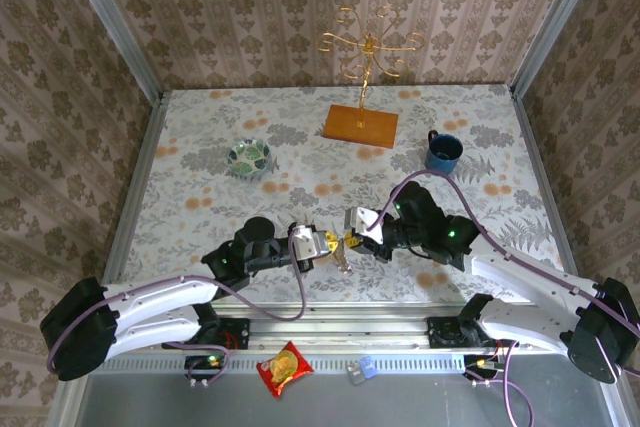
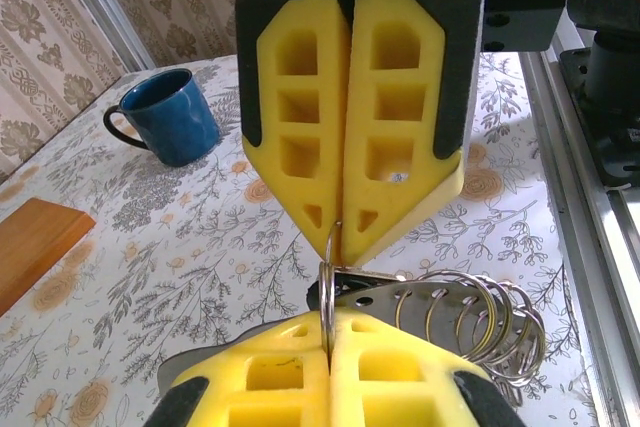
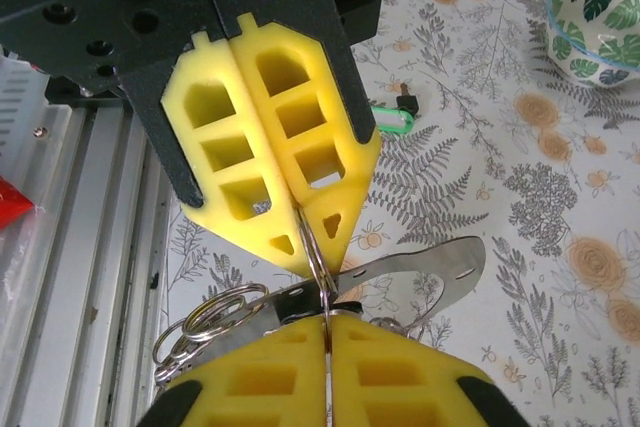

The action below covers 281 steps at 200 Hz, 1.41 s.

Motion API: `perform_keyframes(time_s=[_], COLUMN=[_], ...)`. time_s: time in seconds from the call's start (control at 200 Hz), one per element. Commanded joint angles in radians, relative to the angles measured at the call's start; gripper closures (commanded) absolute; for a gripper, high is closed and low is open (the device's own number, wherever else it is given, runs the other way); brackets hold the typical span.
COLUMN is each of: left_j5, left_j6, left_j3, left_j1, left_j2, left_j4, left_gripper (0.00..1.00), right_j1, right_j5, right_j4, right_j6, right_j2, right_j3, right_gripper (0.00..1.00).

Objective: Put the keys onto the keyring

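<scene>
The keyring [image 2: 440, 292] is a flat grey metal strap [image 3: 440, 265] carrying several small split rings [image 3: 210, 315]. It hangs well above the table between both grippers, near the front middle [image 1: 341, 247]. My left gripper [image 2: 330, 325] is shut on one thin ring at its edge. My right gripper [image 3: 327, 325] is closing on the same ring from the opposite side. The two sets of yellow pads nearly meet tip to tip [image 1: 340, 239]. A tiny key with a bright green head [image 3: 390, 119] lies on the table beyond the left gripper.
A blue mug [image 1: 443, 151] stands at the back right and a patterned bowl [image 1: 248, 156] at the back left. The gold wire stand on its orange base [image 1: 362, 123] is at the back middle. A red snack packet [image 1: 285, 367] lies below the front rail.
</scene>
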Motion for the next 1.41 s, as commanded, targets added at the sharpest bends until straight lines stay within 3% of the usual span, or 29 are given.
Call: perform_keyframes(time_s=[0.0, 0.105, 0.445, 0.59, 0.79, 1.135, 1.3, 1.4], left_j5=[0.022, 0.024, 0.061, 0.064, 0.074, 0.101, 0.078, 0.029], left_j6=[-0.017, -0.018, -0.031, -0.035, -0.044, -0.061, -0.061, -0.052], left_j3=[-0.008, -0.008, -0.010, -0.016, -0.017, -0.019, -0.018, -0.019], left_j1=[-0.001, -0.001, -0.002, -0.003, -0.004, -0.005, -0.003, -0.004], left_j2=[-0.014, -0.012, 0.011, 0.018, 0.026, 0.050, 0.053, 0.036], left_j4=[0.058, 0.062, 0.104, 0.108, 0.129, 0.158, 0.159, 0.136], left_gripper=[1.00, 1.00, 1.00, 1.00, 1.00, 1.00, 1.00, 0.79], right_j1=[-0.002, -0.002, -0.002, -0.002, -0.003, -0.002, -0.003, -0.002], right_j5=[-0.023, -0.019, -0.020, -0.014, -0.058, -0.094, -0.115, -0.106], right_j4=[-0.009, -0.010, -0.052, 0.001, 0.077, 0.115, 0.120, 0.082], right_j6=[-0.003, -0.002, -0.004, -0.001, 0.025, 0.056, 0.061, 0.039], right_j2=[-0.002, 0.002, 0.072, 0.020, -0.024, -0.001, 0.013, 0.016], right_j3=[0.011, 0.006, 0.026, -0.004, -0.047, -0.049, -0.042, -0.031], right_gripper=[0.96, 1.00, 1.00, 0.77, 0.73, 0.83, 0.98, 1.00])
